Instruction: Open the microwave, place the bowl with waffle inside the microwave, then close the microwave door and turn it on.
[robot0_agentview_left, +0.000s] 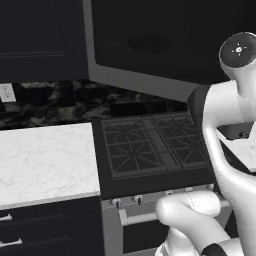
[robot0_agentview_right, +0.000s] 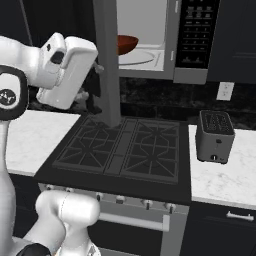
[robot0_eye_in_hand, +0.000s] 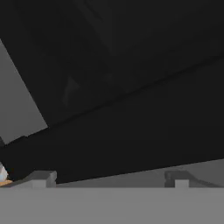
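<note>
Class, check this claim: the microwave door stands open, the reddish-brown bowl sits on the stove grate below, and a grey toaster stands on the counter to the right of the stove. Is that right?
One detail is wrong. The bowl is not on the stove; the right base view shows it inside the microwave, on the turntable. The microwave door does stand open, and the toaster stands on the counter right of the stove.

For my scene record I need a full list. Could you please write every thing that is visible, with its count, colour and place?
microwave: one, grey with black button panel, above the stove, open
microwave door: one, grey frame, dark glass, swung open toward the stove
bowl: one, reddish-brown, inside the microwave on the turntable
stove: one, black with grates, between the counters
toaster: one, grey, on the counter right of the stove
counter: white marble, both sides of the stove
wall outlets: two, white, on the dark backsplash
gripper: one, open, close against the door's dark glass
</note>
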